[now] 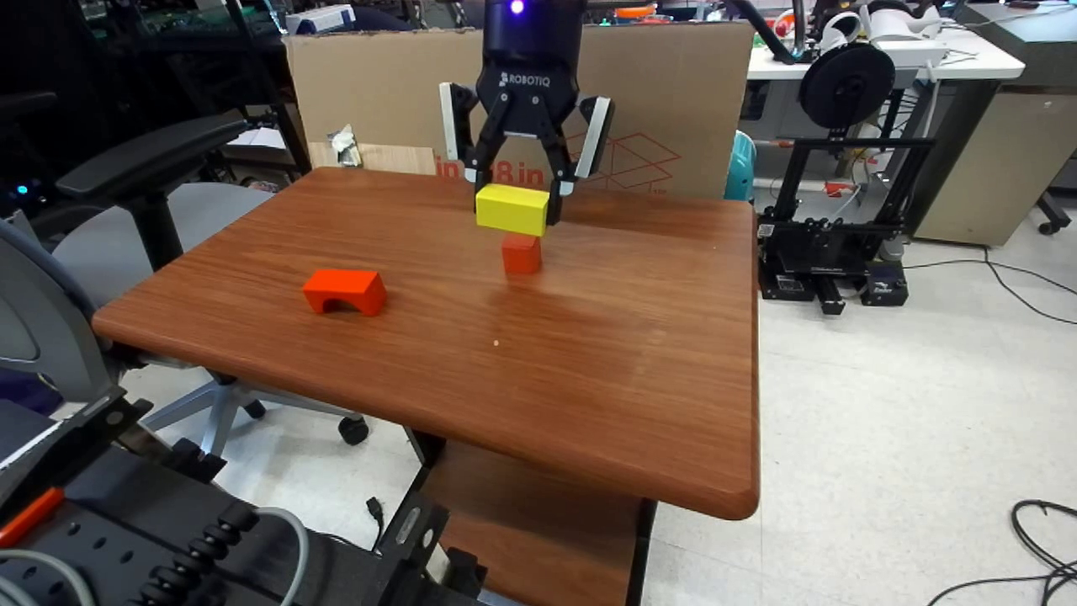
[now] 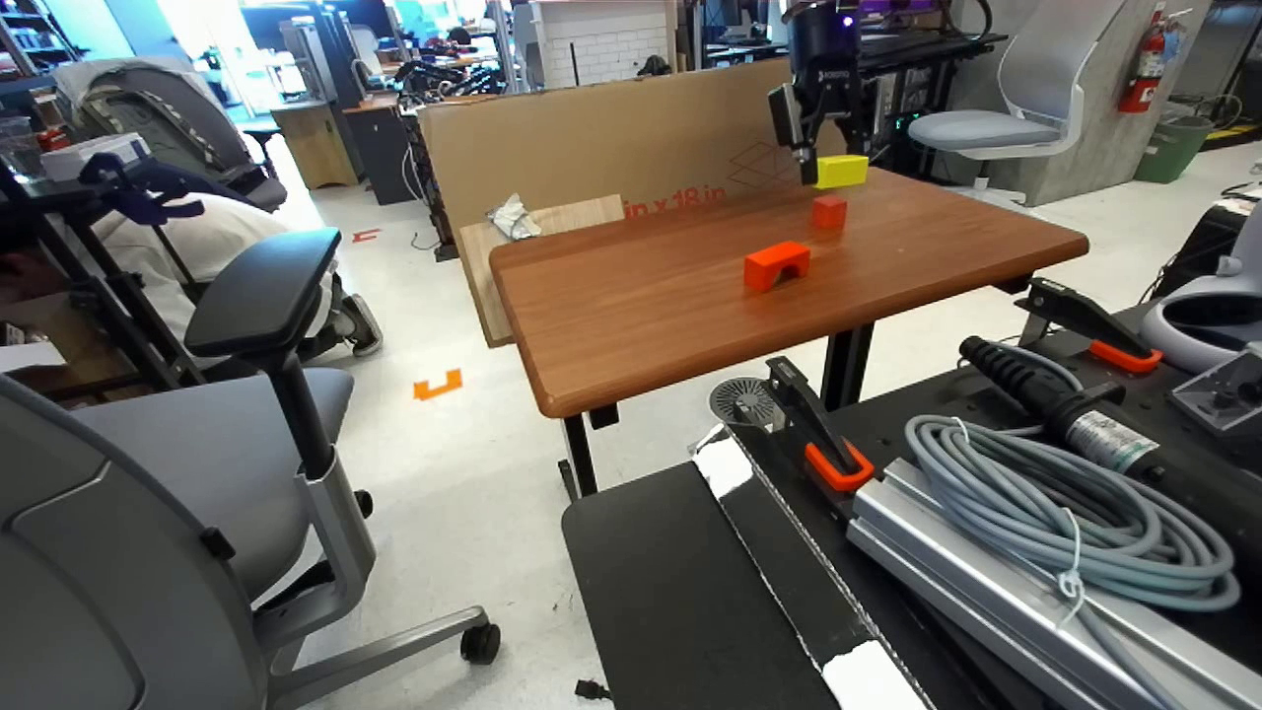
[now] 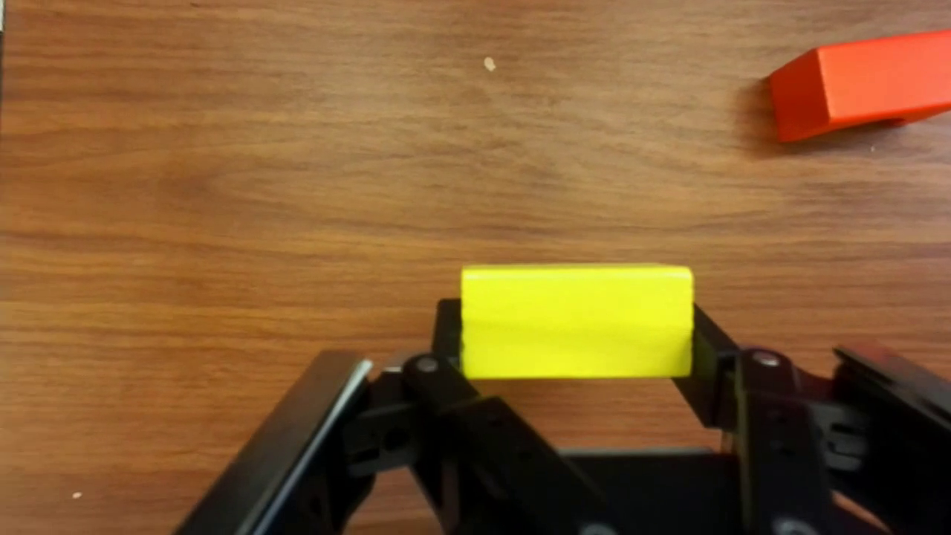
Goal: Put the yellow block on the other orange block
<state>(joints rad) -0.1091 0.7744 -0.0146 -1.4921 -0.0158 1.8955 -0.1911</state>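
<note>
My gripper [image 1: 517, 204] is shut on the yellow block [image 1: 511, 209], with a finger at each end of it; the wrist view shows the same grip on the yellow block [image 3: 576, 322]. The block is held in the air. The orange cube [image 1: 522, 255] stands on the table below it. In an exterior view a small gap shows between the yellow block [image 2: 840, 172] and the orange cube [image 2: 829, 213]. In the wrist view the cube does not show; the yellow block or the gripper seems to hide it.
A wider orange-red arch block [image 1: 345, 291] stands on the table [image 1: 589, 379], apart from the cube; it also shows in the wrist view [image 3: 877, 82]. A cardboard sheet [image 1: 673, 109] stands upright along the table's far edge. An office chair [image 1: 160, 219] is beside the table.
</note>
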